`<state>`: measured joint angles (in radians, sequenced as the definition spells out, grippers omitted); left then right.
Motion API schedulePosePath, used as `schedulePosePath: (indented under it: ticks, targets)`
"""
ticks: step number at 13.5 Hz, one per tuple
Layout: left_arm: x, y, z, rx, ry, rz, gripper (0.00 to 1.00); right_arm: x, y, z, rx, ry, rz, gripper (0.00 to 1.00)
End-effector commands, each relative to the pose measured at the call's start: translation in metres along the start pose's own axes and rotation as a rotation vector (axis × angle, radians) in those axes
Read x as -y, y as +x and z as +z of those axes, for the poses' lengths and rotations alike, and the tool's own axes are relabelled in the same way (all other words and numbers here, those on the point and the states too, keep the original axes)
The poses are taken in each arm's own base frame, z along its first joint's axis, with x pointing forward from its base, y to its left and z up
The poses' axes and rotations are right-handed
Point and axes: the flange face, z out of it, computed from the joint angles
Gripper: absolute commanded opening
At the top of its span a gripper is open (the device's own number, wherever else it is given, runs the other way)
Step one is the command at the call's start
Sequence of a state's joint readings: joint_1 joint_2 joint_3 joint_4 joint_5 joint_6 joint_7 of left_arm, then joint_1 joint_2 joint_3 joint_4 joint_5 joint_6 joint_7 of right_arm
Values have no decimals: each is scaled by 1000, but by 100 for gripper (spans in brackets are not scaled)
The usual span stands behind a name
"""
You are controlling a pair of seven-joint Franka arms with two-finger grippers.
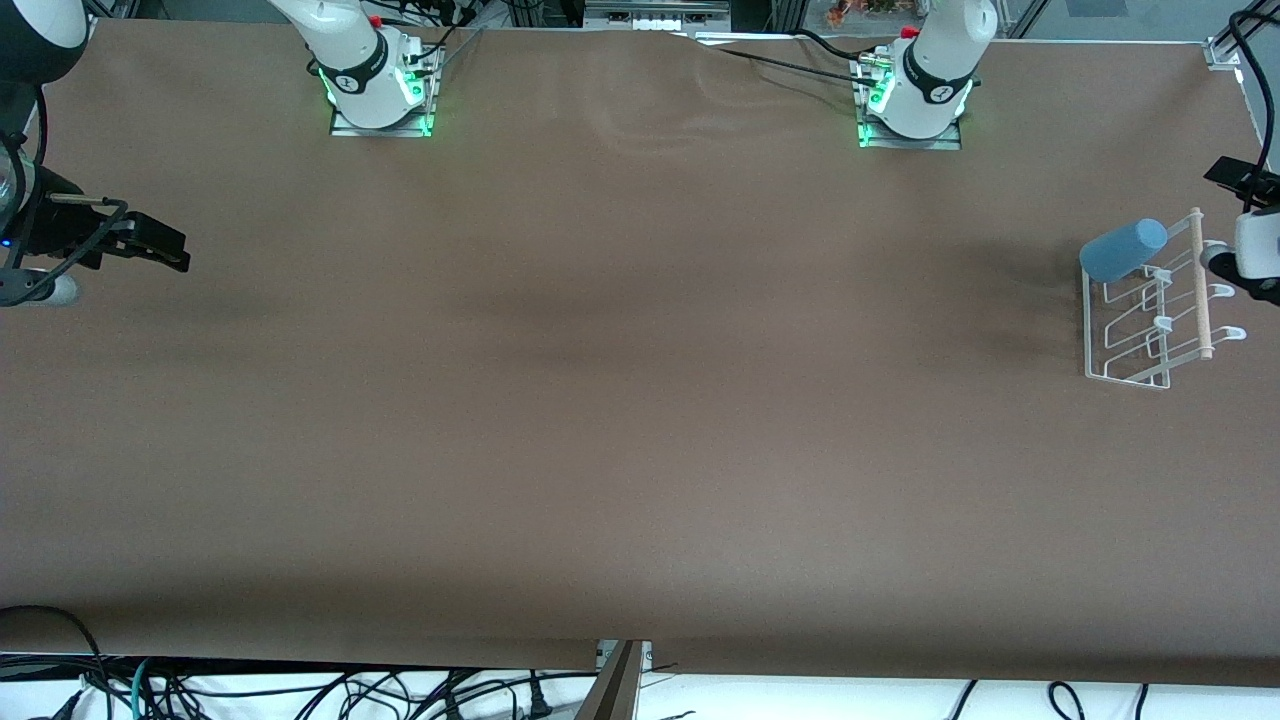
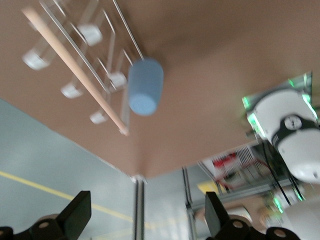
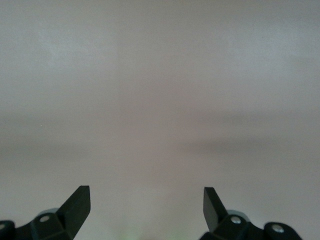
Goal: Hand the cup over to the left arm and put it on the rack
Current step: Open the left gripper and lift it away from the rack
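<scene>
The light-blue cup (image 1: 1122, 250) (image 2: 145, 86) lies tilted on the white wire rack (image 1: 1091, 330), at the rack's end nearest the arm bases. It leans by the wooden rod (image 1: 1200, 300) (image 2: 75, 71). My left gripper (image 1: 1250, 255) (image 2: 147, 212) hangs at the table's edge beside the rack, apart from the cup. It is open and holds nothing. My right gripper (image 1: 165, 250) (image 3: 146, 204) waits over the right arm's end of the table, open, with only bare cloth between its fingers.
The brown table cloth (image 1: 640, 400) fills most of the view. The right arm's base (image 1: 375, 85) and the left arm's base (image 1: 915, 95) stand along the edge farthest from the front camera, with cables between them. The rack sits close to the table's end edge.
</scene>
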<state>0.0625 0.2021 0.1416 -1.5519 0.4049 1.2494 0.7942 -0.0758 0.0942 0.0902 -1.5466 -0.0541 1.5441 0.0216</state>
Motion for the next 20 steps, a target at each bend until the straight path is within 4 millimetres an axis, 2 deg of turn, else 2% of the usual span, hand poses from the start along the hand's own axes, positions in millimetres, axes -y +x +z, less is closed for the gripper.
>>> schedulePosePath:
  ticks: [1, 2, 3, 6, 7, 10, 14, 15, 20]
  targets:
    - [-22, 2, -41, -159, 103, 41, 100, -1, -1, -4, 2, 0, -8, 100]
    - [-36, -4, -55, -212, 97, 43, 100, -1, -1, -4, 2, 0, -8, 100]
    - [-49, -18, -71, -295, 69, 1, 100, -1, -1, -4, 2, 0, -8, 100]
    - [-75, -41, -102, -490, -36, -252, 100, -1, -1, -4, 2, 0, -8, 100]
    - [-79, -42, -107, -540, -72, -322, 100, -1, -1, -4, 2, 0, -8, 100]
    - [-92, -29, -123, -643, -173, -482, 100, -1, -1, -4, 2, 0, -8, 100]
    - [-149, -12, -146, -657, -203, -585, 100, -1, -1, -4, 2, 0, -8, 100]
    - [-153, -8, -147, -654, -207, -596, 100, -1, -1, -4, 0, 0, -8, 100]
    - [-151, 2, -145, -694, -204, -605, 100, -1, -1, -4, 0, -1, -8, 100]
